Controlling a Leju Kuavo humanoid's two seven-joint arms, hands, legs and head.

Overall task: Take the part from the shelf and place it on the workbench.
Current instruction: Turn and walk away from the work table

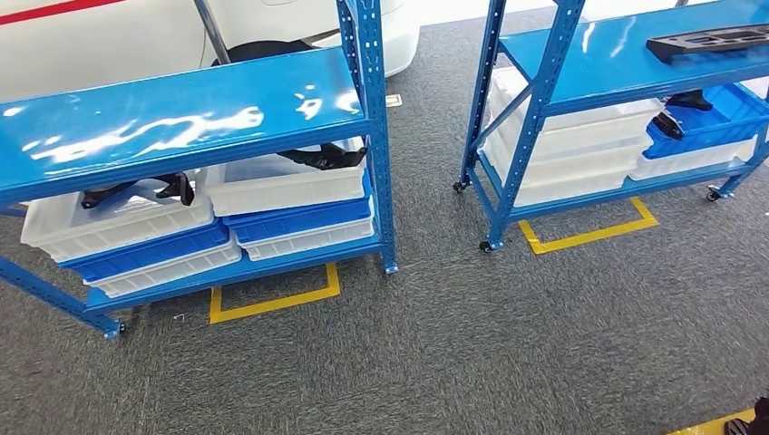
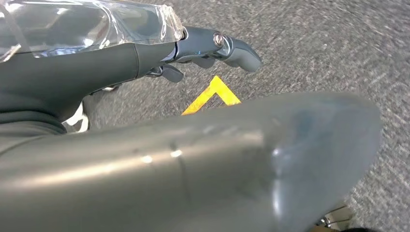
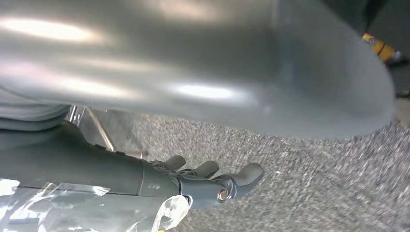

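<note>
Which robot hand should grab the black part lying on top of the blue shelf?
Probably the right hand: the black part lies on the right-side shelf. Both it and the left hand hang empty over carpet.

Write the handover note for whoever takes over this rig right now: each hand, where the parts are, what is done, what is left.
Left hand: holds nothing, fingers open, hanging over the carpet.
Right hand: the same, nothing in it.
Parts: one black part lies on the right shelf's top deck; more black parts sit in bins lower down, for example one in a white bin on the left shelf.
Done: nothing picked.
Left: approach a shelf, take a part, carry it to the workbench.
</note>
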